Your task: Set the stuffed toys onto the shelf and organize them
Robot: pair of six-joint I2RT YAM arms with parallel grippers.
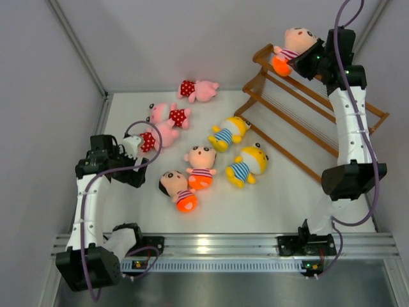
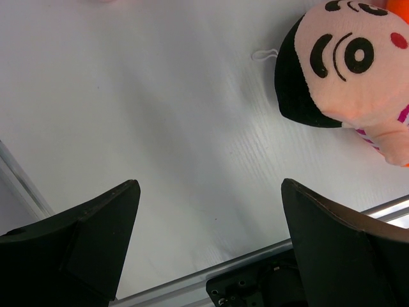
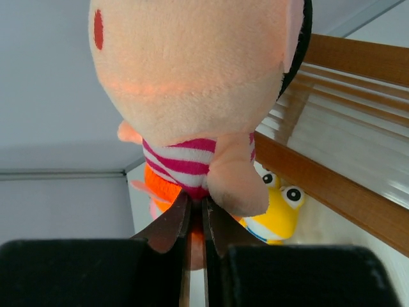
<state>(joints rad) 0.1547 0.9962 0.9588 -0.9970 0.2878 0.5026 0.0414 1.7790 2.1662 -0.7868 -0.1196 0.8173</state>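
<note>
My right gripper (image 1: 305, 61) is shut on a peach-headed stuffed toy (image 1: 294, 46) and holds it over the top tier of the brown wooden shelf (image 1: 300, 121). In the right wrist view the fingers (image 3: 196, 214) pinch the toy's striped shirt (image 3: 192, 83) beside a shelf rail (image 3: 332, 185). Several more stuffed toys lie on the white table: pink ones (image 1: 199, 89) (image 1: 169, 115) (image 1: 156, 137), yellow ones (image 1: 228, 132) (image 1: 248, 165), and peach-headed ones (image 1: 200, 165) (image 1: 179, 188). My left gripper (image 1: 135, 174) hangs open and empty over the table (image 2: 211, 236), left of a peach-headed toy (image 2: 348, 70).
The shelf stands slanted at the back right, near the grey back wall. A metal rail (image 1: 217, 243) runs along the table's front edge. A grey side wall (image 1: 38, 128) closes the left. A yellow toy (image 3: 281, 211) shows below the shelf rail in the right wrist view.
</note>
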